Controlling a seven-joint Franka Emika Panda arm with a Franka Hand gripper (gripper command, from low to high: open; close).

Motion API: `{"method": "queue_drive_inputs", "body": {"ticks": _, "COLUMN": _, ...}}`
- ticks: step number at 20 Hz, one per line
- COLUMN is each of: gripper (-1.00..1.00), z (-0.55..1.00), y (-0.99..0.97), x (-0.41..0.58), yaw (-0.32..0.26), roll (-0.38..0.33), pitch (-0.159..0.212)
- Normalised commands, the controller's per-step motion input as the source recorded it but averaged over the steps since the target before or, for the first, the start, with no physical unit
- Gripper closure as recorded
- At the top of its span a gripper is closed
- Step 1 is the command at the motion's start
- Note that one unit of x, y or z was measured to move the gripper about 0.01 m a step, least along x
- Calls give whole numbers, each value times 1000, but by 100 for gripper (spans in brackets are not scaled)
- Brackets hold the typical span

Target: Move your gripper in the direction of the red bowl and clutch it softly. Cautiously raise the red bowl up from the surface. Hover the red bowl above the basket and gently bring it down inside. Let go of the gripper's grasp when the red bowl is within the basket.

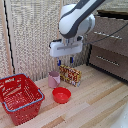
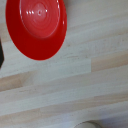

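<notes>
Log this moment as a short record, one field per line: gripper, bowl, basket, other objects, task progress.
gripper: gripper hangs in the air above the table, fingers apart, holding nothing
bowl: red bowl upright on the wooden table, empty, untouched
basket: basket at the exterior view's left, apart from the bowl, nothing visible inside
other objects: pink cup and patterned box behind the bowl
task progress: bowl not yet grasped

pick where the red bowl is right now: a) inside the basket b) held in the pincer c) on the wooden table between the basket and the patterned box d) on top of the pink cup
c: the red bowl sits on the table, the basket to the exterior view's left, the patterned box behind it, the pincer above and empty.
</notes>
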Motion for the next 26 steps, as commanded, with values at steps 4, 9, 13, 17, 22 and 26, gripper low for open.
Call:
{"method": "queue_drive_inputs", "body": {"ticks": 4, "gripper": -100, "z": -488, "y": 64, "x": -290, "yaw": 9, "roll": -44, "pitch": 59}}
{"method": "queue_drive_inputs", "body": {"ticks": 9, "gripper": -100, "z": -536, "y": 185, "x": -157, "yaw": 10, "roll": -67, "pitch": 36}}
{"method": "queue_drive_inputs", "body": {"ticks": 13, "gripper": -100, "z": -514, "y": 179, "x": -68, "yaw": 10, "roll": -41, "pitch": 2}}
{"method": "queue_drive_inputs", "body": {"ticks": 17, "gripper": -100, "z": -471, "y": 91, "x": -19, "yaw": 26, "roll": -27, "pitch": 2}}
{"method": "queue_drive_inputs", "body": {"ticks": 22, "gripper": -100, "z": -377, "y": -77, "x": 105, "yaw": 72, "roll": 0, "pitch": -11}}
{"method": "queue_drive_inputs", "body": {"ticks": 26, "gripper": -100, "z": -194, "y": -31, "x": 39, "yaw": 46, "roll": 0, "pitch": -2}}
